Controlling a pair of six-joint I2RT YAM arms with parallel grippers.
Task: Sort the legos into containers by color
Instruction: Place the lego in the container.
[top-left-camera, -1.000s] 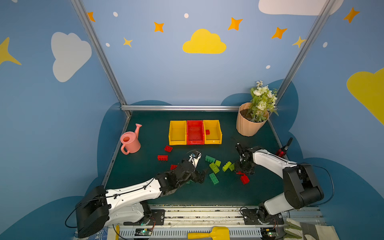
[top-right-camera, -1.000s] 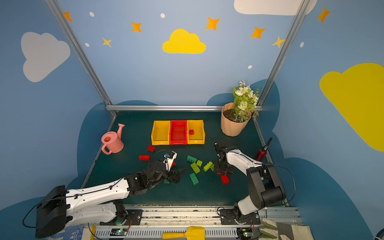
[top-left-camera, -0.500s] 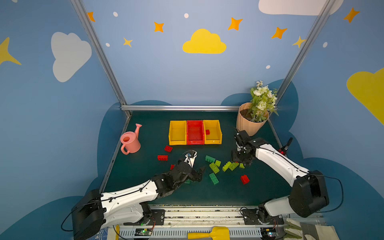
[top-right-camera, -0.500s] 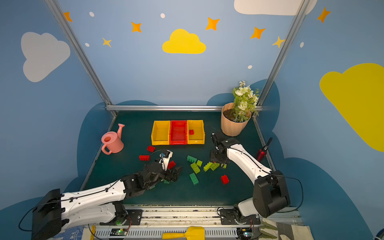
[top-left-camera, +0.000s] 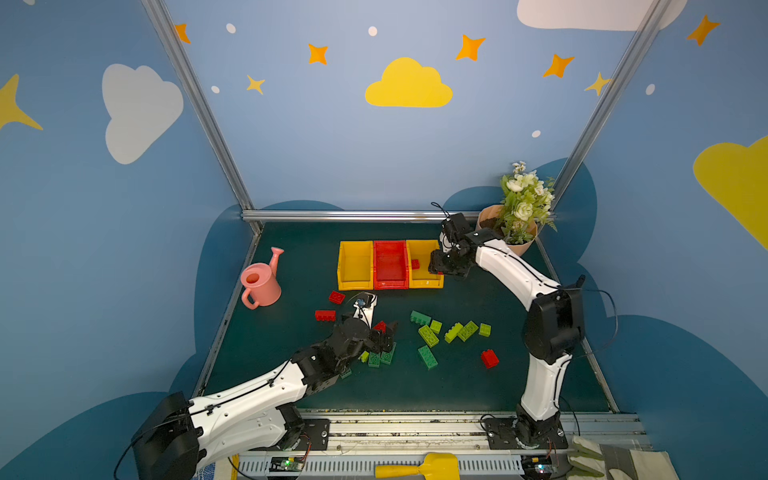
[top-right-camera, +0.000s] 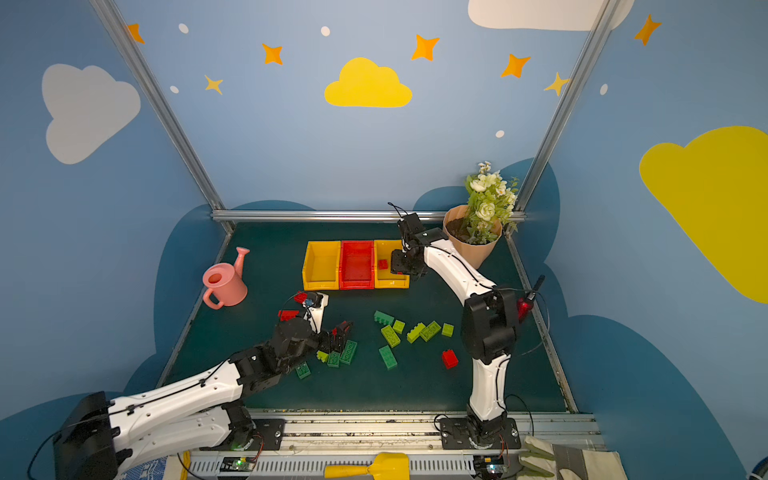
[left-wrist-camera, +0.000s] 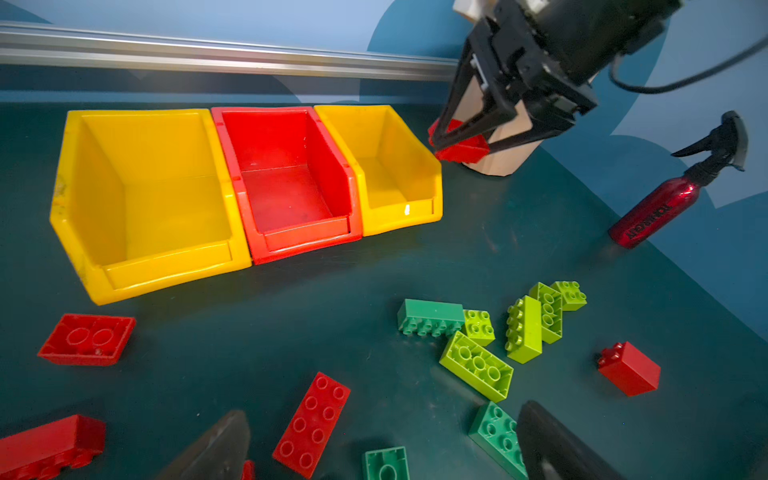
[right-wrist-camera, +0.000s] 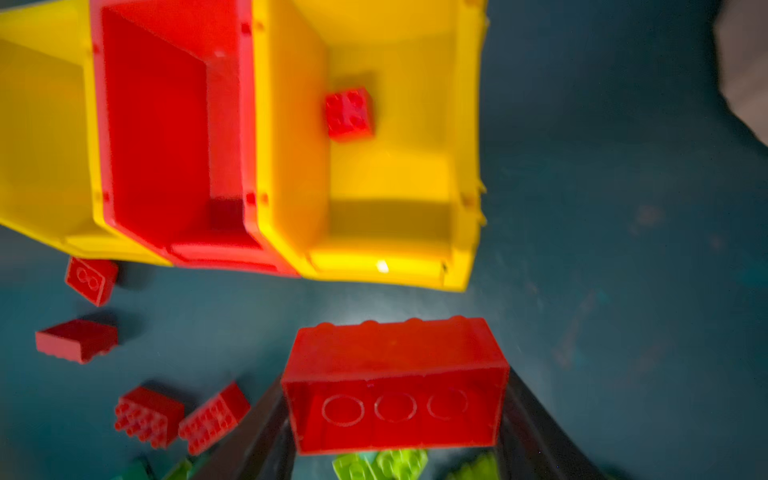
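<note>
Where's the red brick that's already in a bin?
In both top views the small red brick lies inside the yellow bin at the row's right end, nearest the flower pot.

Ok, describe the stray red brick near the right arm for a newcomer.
Find the lime bricks mid-mat. Toward the front, on the right arm's side, lies one red brick. It sits alone; the other loose reds lie beside the left arm.

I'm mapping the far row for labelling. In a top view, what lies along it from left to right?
pink watering can → empty yellow bin → red bin → yellow bin holding a red brick → flower pot
</note>
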